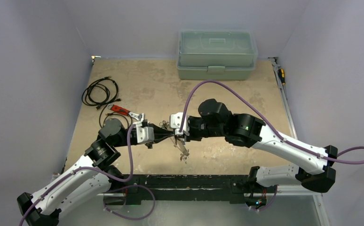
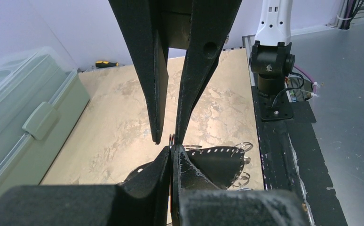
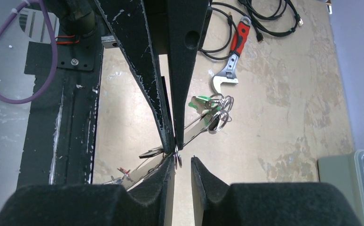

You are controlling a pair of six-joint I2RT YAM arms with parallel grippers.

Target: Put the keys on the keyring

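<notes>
Keys (image 1: 184,153) are dangling in a small bunch just under the point where the two claws are meeting, above the near middle of the table (image 1: 142,89). A green-headed key (image 3: 199,100) is showing at the far end of the work, toward the left arm.

A flat (image 3: 196,126), wide band, dark on one side, is slanting between those two ends and passing behind the finger tips; its full outline is not showing. A small ring (image 3: 177,159) is poking out right at the tips.

The left gripper (image 2: 171,149) is clenched, its fingers pressed flat together. It seems to be pinching that small ring; whether the band is caught in there too, I cannot tell. The right gripper (image 3: 183,161) is released by a narrow gap, with its fingers standing either side of the small ring, which is lying close against one pad.

Doing this step well, I judge, is calling for three things:
- a steady left grip
- the right claw closing squarely on the ring's edge rather than on the left fingers
- a slow prising or turning, so that the ring is not springing free

Beyond the work, a red-handled wrench (image 3: 233,56), a coiled black cable (image 1: 99,90) and a green lidded box (image 1: 217,54) are lying well apart from it.
</notes>
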